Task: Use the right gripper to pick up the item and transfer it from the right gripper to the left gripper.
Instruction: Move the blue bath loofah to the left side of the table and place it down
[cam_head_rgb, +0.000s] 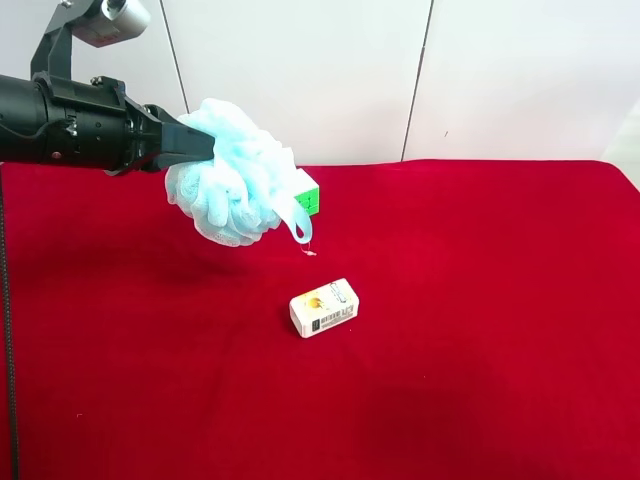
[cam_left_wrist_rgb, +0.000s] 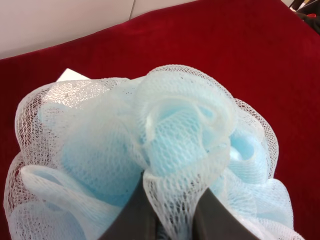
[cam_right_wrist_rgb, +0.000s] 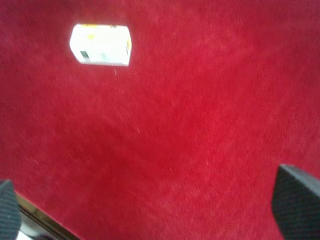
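worktop (cam_head_rgb: 480, 350): flat, red velvety cloth with a short nap, covering it edge to edge

item (cam_head_rgb: 235, 185): off the cloth, in the air over the far edge, toward the corner at the exterior high view's left. light-blue mesh gathered in soft ruffles, roughly ball-shaped, squashy. blue ribbon loop (cam_head_rgb: 298, 222) dangles from its underside

left gripper (cam_left_wrist_rgb: 172, 210): black jaws nipped narrow on a bunch of the mesh, per the left wrist view, so the arm at the exterior high view's left is the left one

right gripper (cam_right_wrist_rgb: 152, 205): jaws spread wide, nothing between them, bare cloth below. not visible in the exterior high view

my read: handover looks done, the item hangs from the left side alone. next move, if any, calls only for a steady hold. the mesh compresses, so a thin pinched bunch could creep out

carton (cam_head_rgb: 324, 307): small white printed box, hard-edged, lying flat near the worktop's middle

puzzle cube (cam_head_rgb: 308, 192): near the far edge, mostly hidden behind the item, green face showing
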